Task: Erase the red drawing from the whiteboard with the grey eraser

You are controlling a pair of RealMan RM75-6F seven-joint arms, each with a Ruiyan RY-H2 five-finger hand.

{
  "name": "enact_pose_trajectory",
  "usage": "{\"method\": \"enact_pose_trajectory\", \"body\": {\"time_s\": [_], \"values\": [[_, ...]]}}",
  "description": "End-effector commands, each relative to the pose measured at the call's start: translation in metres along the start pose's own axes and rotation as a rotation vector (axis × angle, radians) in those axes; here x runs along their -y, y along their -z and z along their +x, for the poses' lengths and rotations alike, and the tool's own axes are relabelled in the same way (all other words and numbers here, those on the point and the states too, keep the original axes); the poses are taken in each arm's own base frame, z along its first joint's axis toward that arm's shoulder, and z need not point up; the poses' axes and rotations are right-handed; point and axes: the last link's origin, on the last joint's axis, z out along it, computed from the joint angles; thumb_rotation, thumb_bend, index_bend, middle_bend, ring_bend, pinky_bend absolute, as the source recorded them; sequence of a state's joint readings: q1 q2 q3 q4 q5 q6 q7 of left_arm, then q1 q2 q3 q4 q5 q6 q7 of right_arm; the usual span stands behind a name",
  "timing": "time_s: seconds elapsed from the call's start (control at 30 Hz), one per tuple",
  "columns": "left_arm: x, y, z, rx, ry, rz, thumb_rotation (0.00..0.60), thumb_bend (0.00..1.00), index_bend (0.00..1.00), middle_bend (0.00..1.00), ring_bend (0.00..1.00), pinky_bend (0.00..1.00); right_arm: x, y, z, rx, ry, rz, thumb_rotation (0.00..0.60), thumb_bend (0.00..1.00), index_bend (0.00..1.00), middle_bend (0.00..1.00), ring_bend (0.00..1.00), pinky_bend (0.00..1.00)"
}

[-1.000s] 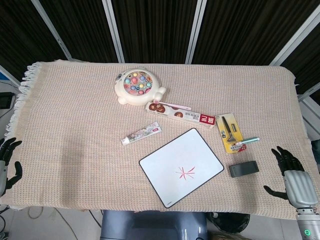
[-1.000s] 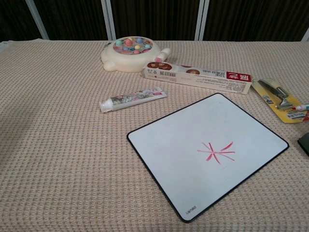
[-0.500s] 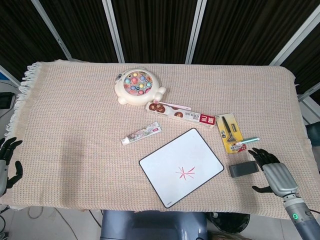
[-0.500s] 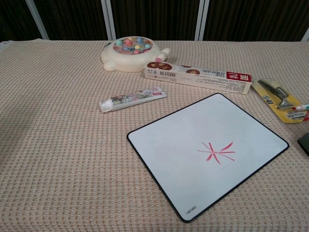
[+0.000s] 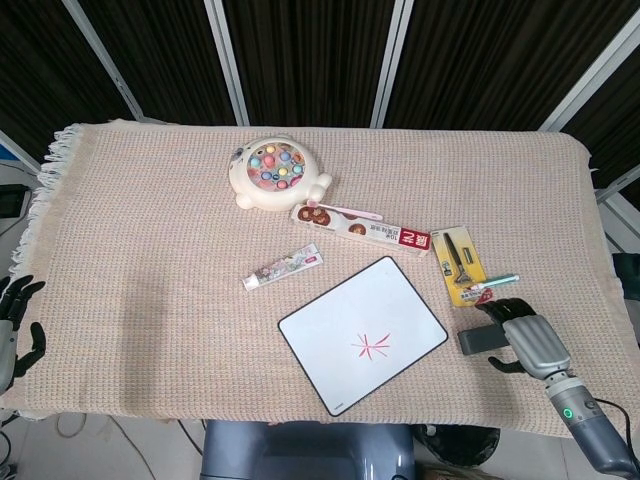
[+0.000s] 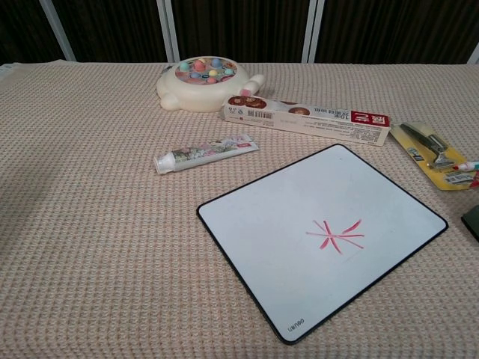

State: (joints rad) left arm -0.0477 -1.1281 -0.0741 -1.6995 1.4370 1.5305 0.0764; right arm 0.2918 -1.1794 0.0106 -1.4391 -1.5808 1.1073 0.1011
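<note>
The whiteboard lies tilted at the front middle of the table, with the red star-like drawing near its centre. The chest view shows the whiteboard and the drawing close up. Right of the board lies the dark grey eraser, only a sliver of which shows in the chest view. My right hand is at the eraser's right end, fingers spread beyond it and thumb on the near side; no grip is visible. My left hand hangs open off the table's left edge.
Behind the board lie a toothpaste tube, a long red and white box and a round fishing toy. A yellow card with a tool and a small pen sit just behind the eraser.
My right hand has moved left from the table's right edge until it reaches the eraser's right end. Eraser, board and left hand have not moved.
</note>
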Motion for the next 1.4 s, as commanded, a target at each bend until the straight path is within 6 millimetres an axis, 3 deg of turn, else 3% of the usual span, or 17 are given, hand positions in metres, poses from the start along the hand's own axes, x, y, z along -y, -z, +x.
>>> {"method": "enact_pose_trajectory", "body": {"time_s": [0.03,0.37,0.53,1.4], "values": [[0.000,0.000,0.000,-0.001,0.000,0.001,0.600,0.64,0.16,0.09,0.02,0.00,-0.002,-0.003,-0.004,0.015,0.008,0.000,0.600,0.32,0.22,0.24,0.19,0.14],[0.000,0.001,0.000,-0.004,-0.006,-0.001,0.600,0.64,0.16,0.09,0.02,0.00,-0.013,-0.006,-0.011,0.054,0.045,-0.017,0.600,0.32,0.22,0.25,0.19,0.14],[-0.001,0.001,-0.001,-0.004,-0.009,-0.001,0.600,0.64,0.16,0.09,0.02,0.00,-0.016,-0.007,-0.014,0.049,0.043,-0.021,0.600,0.32,0.26,0.30,0.24,0.14],[0.000,0.002,-0.001,-0.004,-0.013,0.013,0.600,0.64,0.17,0.09,0.02,0.00,-0.018,-0.020,-0.028,0.039,0.068,-0.010,0.600,0.36,0.39,0.40,0.33,0.17]]}}
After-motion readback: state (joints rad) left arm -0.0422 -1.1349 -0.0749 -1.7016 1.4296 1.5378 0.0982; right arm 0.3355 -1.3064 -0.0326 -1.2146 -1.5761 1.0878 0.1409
